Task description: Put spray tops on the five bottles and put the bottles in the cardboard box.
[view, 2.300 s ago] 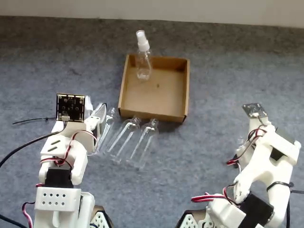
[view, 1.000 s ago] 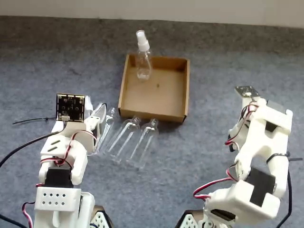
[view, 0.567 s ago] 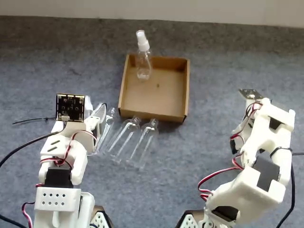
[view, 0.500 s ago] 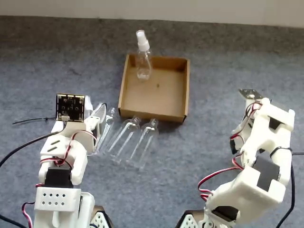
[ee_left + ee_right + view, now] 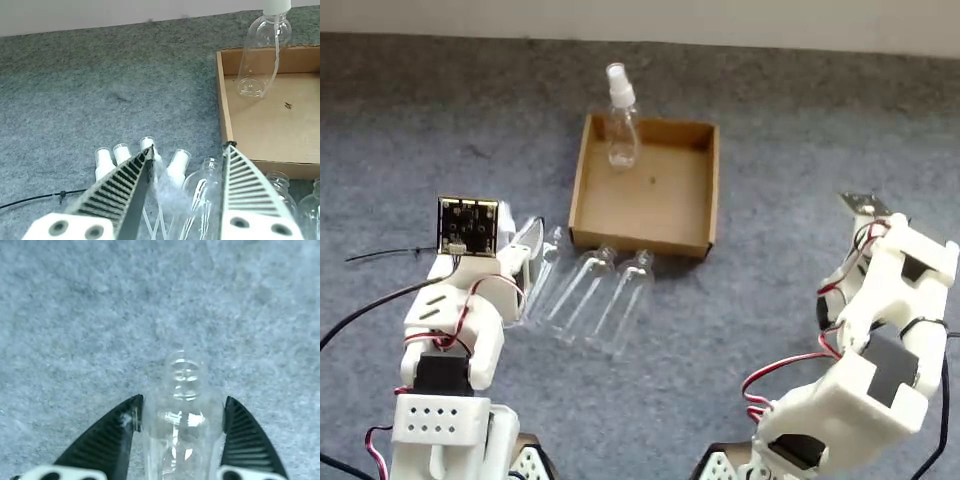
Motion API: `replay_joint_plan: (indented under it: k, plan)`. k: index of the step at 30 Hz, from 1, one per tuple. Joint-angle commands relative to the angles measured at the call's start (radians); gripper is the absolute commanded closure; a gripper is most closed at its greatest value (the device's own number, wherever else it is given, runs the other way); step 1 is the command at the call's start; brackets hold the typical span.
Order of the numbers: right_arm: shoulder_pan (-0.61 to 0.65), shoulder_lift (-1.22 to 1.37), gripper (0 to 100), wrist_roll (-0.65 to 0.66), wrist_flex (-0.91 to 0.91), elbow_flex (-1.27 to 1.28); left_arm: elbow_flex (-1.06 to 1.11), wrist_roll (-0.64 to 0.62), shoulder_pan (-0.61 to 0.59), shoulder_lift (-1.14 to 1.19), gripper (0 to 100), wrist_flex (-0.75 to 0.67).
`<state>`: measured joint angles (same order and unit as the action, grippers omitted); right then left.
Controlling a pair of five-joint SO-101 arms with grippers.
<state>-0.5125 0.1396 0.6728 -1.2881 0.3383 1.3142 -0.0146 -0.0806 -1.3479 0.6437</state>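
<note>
Right gripper [image 5: 182,401] clasps a bottle [image 5: 184,426] by its body (probably light, slick, squashable: squeeze gently) well right of the box [image 5: 660,205]; left gripper [image 5: 187,149] gapes.

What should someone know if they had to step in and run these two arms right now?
Left end effector: open, by four loose spray tops and three uncapped bottles lying just in front of the cardboard box.
Right end effector: shut on a fourth uncapped bottle, off to the box's side.
Done: one capped bottle stands in a far corner of the box.
Left: fit tops on four bottles, then box them.
</note>
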Motion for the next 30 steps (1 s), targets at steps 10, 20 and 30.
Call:
replay_joint_plan:
  k: [10, 20, 30]
  plan:
    - [0.064, -0.018, 94.3, -0.187, -0.194, -0.321, -0.027, 0.0, -0.033, -0.002, 80, -0.018]
    - [0.288, -0.367, 94.3, -0.334, -0.294, -0.341, -0.414, 0.117, -0.245, 0.302, 79, 0.221]
    - [0.527, -0.802, 94.3, -0.434, -0.088, 0.213, -1.225, 0.195, -0.285, 1.129, 79, 0.715]
